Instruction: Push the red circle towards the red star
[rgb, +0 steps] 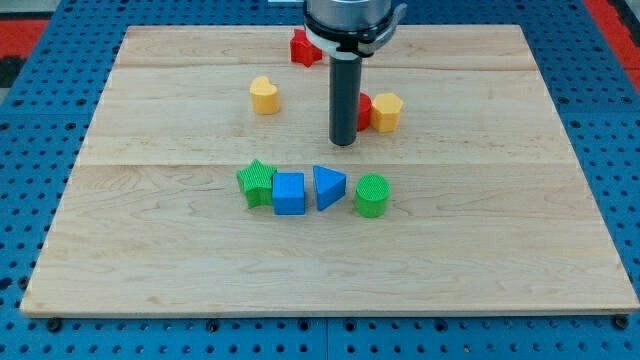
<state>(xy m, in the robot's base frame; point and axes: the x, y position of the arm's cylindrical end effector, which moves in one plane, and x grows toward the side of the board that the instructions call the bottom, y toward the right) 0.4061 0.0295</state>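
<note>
The worry is the small yellow hexagon block (387, 112), which sits touching the small red circle block (365, 110) on the view's right. A shove that comes in off-centre would likely carry the hexagon along, or let the round red piece roll off the rod and slip sideways instead of heading up the board. The red star-shaped block (303, 48) lies well apart, toward the view's top and a little to the left, half hidden behind the arm's housing, so the push has to run up and left. From where the rod stands now, that line looks awkward.

The dark rod's lower end, my tip (344, 142), rests on the pale wooden tabletop (150, 250) just beside the red circle, on its left and slightly toward the view's bottom; whether they touch is hard to tell, since the rod hides most of the circle. There is no claw here to be released or clenched, only this plain rod holding nothing.

The yellow heart-shaped block (264, 95) stands near the likely path on the left.
</note>
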